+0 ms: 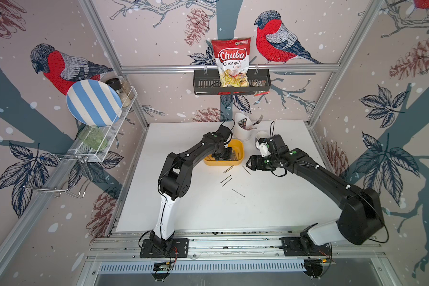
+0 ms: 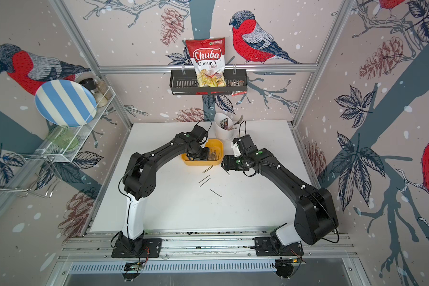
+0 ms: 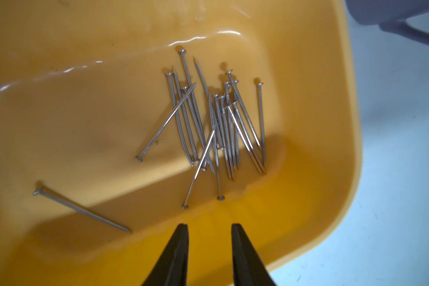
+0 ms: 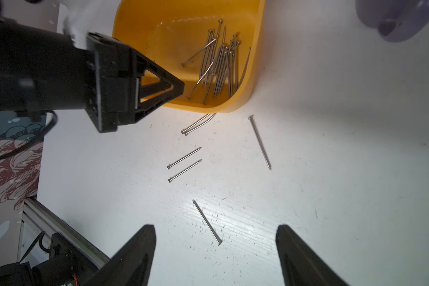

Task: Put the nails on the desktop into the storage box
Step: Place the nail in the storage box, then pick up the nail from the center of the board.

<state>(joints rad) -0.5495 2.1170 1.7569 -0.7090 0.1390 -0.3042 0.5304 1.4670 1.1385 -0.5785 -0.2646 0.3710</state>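
The yellow storage box (image 1: 223,162) (image 2: 201,162) sits mid-desktop (image 1: 270,210) and holds a cluster of nails (image 3: 221,123) (image 4: 221,59), plus one lying apart (image 3: 82,210). My left gripper (image 3: 209,225) (image 1: 218,158) reaches down inside the box, its jaws open a little with nothing between them. Several nails lie loose on the desktop in front of the box: a bunch at its wall (image 4: 196,123), a parallel pair (image 1: 226,180) (image 4: 183,164), and single ones (image 4: 259,143) (image 4: 207,221) (image 1: 238,193). My right gripper (image 4: 214,226) (image 1: 248,164) hovers wide open and empty beside the box's right end.
A white cutlery holder (image 1: 243,128) with a fork stands behind the box. A mug (image 4: 394,19) sits next to it, partly behind my right arm. A wire rack with a striped plate (image 1: 93,102) hangs on the left wall. A black basket (image 1: 206,85) with a chips bag hangs at the back.
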